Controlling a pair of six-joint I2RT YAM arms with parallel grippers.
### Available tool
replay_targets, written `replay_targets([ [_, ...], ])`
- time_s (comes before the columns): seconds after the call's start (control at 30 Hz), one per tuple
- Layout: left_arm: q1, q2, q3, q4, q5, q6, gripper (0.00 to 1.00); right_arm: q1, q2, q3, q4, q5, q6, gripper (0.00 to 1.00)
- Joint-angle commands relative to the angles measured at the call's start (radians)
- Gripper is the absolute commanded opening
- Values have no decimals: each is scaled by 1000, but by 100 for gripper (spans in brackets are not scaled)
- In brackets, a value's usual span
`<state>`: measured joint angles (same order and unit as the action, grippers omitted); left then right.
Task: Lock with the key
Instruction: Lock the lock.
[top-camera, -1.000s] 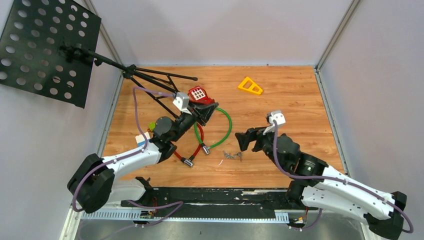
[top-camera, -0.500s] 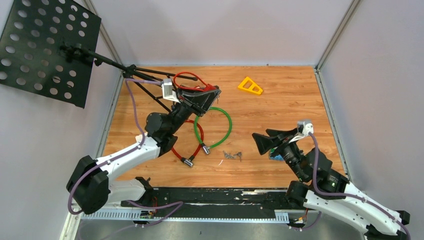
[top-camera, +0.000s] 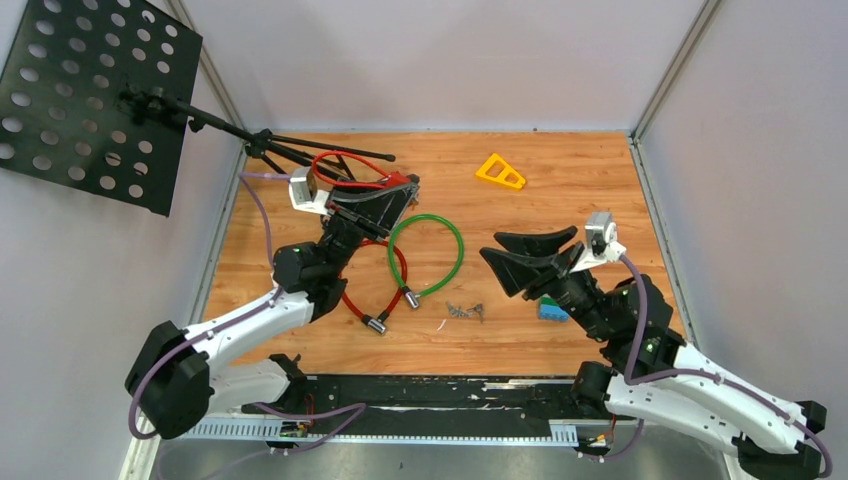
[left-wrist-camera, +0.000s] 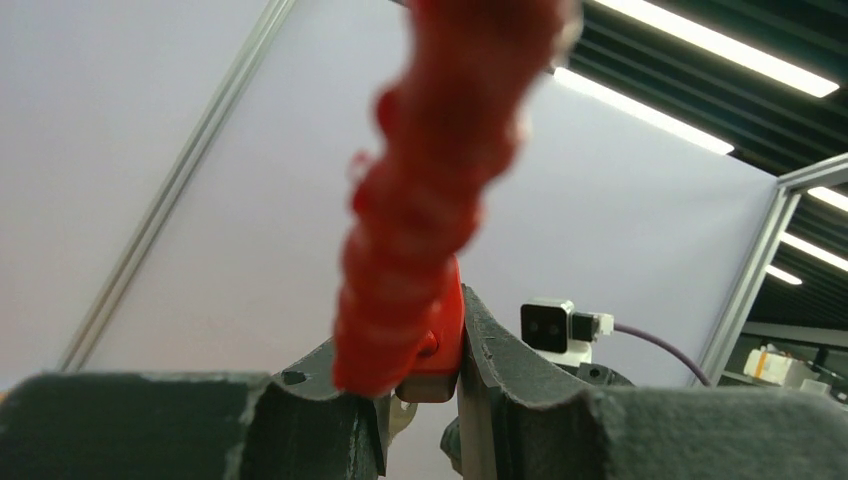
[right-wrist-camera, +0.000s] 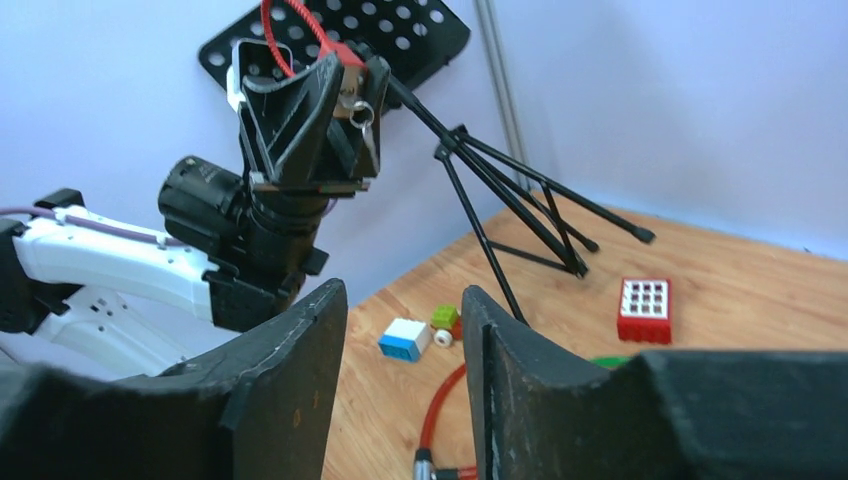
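My left gripper (top-camera: 400, 192) is raised above the table's back left, shut on a small red lock (left-wrist-camera: 440, 325) with a thin red coiled cord (top-camera: 340, 165). It also shows in the right wrist view (right-wrist-camera: 350, 100), with a metal ring hanging at the lock. My right gripper (top-camera: 528, 260) is open and empty, held up at centre right and facing the left gripper; its fingers (right-wrist-camera: 290, 380) frame the table. A small bunch of keys (top-camera: 465, 311) lies on the wood between the arms.
A green cable loop (top-camera: 430, 255) and a red cable loop (top-camera: 375, 290) lie under the left gripper. A yellow triangle (top-camera: 501, 172) sits at the back, a blue block (top-camera: 551, 308) under the right arm. A red studded brick (right-wrist-camera: 643, 310) and a black music stand (top-camera: 90, 95) are at the left.
My left gripper has lifted the red lock higher. My right gripper has risen from near the keys and turned toward the left gripper.
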<state>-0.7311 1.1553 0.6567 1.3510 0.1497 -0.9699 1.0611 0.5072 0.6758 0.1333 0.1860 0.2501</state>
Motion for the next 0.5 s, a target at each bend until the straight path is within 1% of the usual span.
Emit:
replay_targets([
  [0.0,4,-56,6,97,39,73,0,-2,84,96,181,-61,-42,43],
  [0.07,4,-50,-4,156,55,85,0,-1,130,126,200,1,6,35],
  [0.13,4,-34,-6,229,74,76,0,-2,171,158,201,90,94,33],
  [0.17,4,-20,-3,252,90,68,0,-3,193,172,205,103,134,33],
  [0.23,4,-9,14,255,123,61,0,-4,239,217,192,56,204,34],
  [0.27,4,-4,20,255,139,64,0,-3,263,254,170,30,244,36],
  [0.37,4,-6,16,255,134,68,0,-3,316,311,143,-16,334,41],
  [0.47,4,-19,13,255,136,80,0,-5,338,318,164,-23,431,41],
])
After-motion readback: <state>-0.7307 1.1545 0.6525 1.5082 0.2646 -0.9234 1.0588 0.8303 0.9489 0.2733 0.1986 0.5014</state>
